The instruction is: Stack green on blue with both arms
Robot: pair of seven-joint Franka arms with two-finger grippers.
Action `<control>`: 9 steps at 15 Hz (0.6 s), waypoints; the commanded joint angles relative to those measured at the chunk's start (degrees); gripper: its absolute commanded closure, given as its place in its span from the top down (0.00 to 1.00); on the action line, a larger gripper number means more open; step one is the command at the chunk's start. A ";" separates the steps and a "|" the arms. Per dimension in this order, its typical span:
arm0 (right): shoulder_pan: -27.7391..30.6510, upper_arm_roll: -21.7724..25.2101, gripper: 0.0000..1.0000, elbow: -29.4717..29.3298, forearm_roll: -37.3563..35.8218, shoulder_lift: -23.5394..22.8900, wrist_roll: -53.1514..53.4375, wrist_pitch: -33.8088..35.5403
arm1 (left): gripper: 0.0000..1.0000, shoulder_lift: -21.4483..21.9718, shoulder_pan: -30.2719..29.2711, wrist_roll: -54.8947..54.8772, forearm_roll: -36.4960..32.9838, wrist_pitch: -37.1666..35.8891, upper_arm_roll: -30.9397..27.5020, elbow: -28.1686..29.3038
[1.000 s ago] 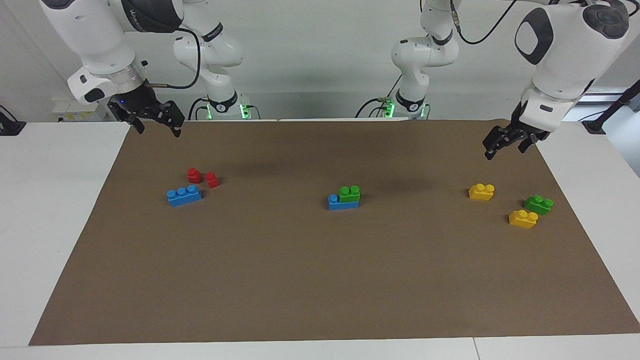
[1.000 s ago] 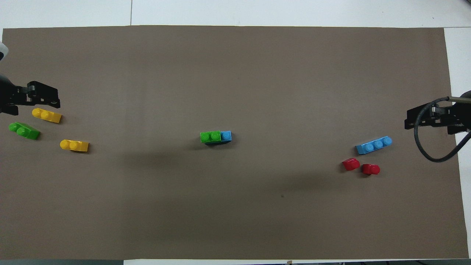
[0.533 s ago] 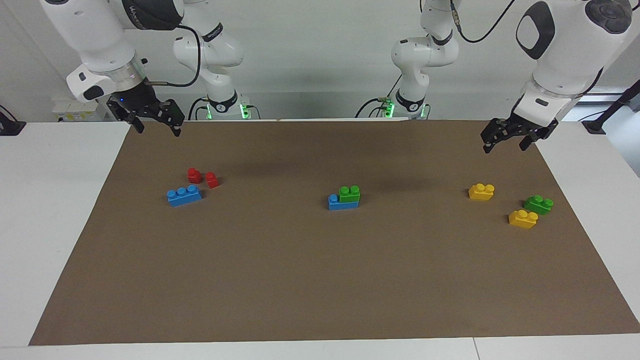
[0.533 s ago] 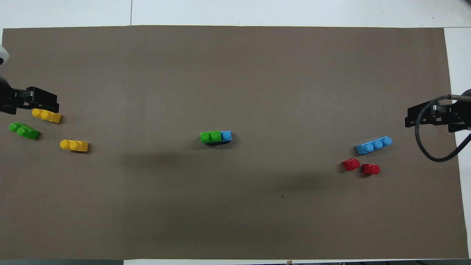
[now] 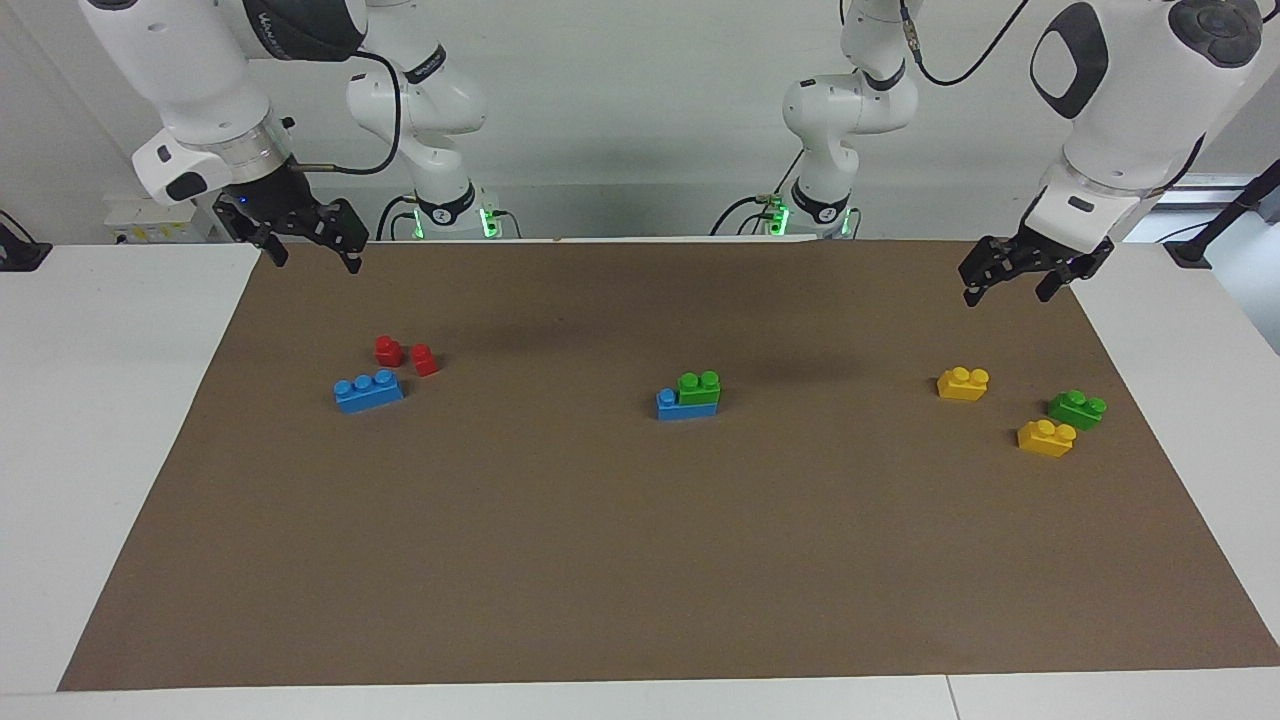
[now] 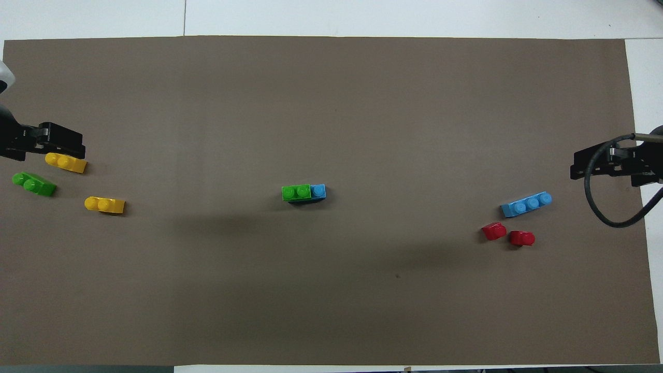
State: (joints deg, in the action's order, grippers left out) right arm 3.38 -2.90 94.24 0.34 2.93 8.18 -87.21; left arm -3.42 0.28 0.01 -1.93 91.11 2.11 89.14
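Bricks lie in three groups on the brown mat [image 5: 640, 560] that covers the white table [image 5: 110, 400]. At the mat's middle a green brick [image 5: 699, 387] sits on a blue brick [image 5: 686, 406], covering two of its studs and leaving bare the one stud toward the right arm's end. Both grippers are raised and hold nothing.

The left gripper [image 5: 1008, 278] hangs over the mat's corner at the left arm's end, its fingers apart. In the overhead view its black tip [image 6: 52, 141] overlaps the yellow brick [image 6: 66, 162] nearest it, but the facing view shows it well above the mat and clear of that brick [image 5: 963, 383]. A second yellow brick [image 5: 1046, 437] and a second green brick [image 5: 1077, 409] lie just beside each other, nearer the robots than the first yellow one.

The right gripper [image 5: 310, 250] hangs over the mat's edge at the right arm's end, its fingers likewise spread. Under and forward of it lie two red bricks [image 5: 405, 355] close together, and a second blue brick [image 5: 369, 391] just beside them, farther from the robots and slightly askew.
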 commanded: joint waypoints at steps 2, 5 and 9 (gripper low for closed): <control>0.49 -0.18 1.00 1.55 0.28 0.40 -1.50 -1.21 | 1.00 -0.36 0.08 -0.19 2.01 -0.14 -0.18 -1.16; 0.75 -0.18 1.00 1.91 0.19 0.67 -2.11 -1.29 | 1.00 -0.36 0.08 0.25 2.10 -0.14 -0.18 -1.16; 1.02 -0.18 1.00 1.65 -0.43 0.50 -6.34 -1.38 | 1.00 -0.36 0.08 0.60 2.11 -0.06 -0.18 -1.07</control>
State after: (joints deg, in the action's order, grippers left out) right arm 3.47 -2.69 94.95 0.34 2.93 4.17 -87.25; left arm -3.42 0.28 0.14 -0.79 91.18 2.11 89.01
